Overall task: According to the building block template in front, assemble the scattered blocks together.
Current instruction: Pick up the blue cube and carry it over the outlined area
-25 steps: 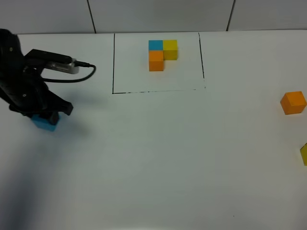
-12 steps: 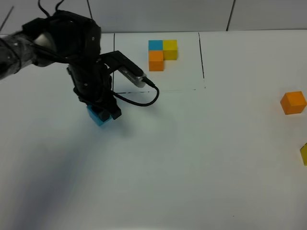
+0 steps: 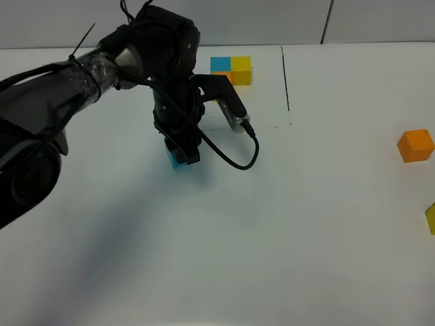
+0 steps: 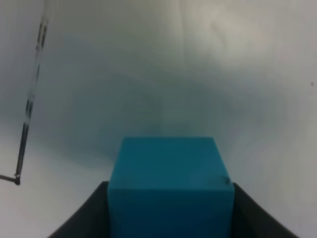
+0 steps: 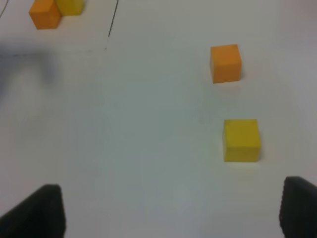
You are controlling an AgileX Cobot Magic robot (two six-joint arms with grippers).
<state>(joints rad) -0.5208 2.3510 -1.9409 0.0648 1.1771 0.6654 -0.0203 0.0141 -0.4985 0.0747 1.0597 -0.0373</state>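
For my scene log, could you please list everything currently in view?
table: one, white, under everything
black outline: one, black, far middle of table
template cluster: one, blue, yellow and orange, inside the outline
blue cube: one, sky blue, held just nearer than the outline
orange cube: one, orange, right side
yellow cube: one, yellow, right edge
left arm: one, black, over the outline's left side
left fingers: two, black, shut on the blue cube
right fingers: two, black, open, empty
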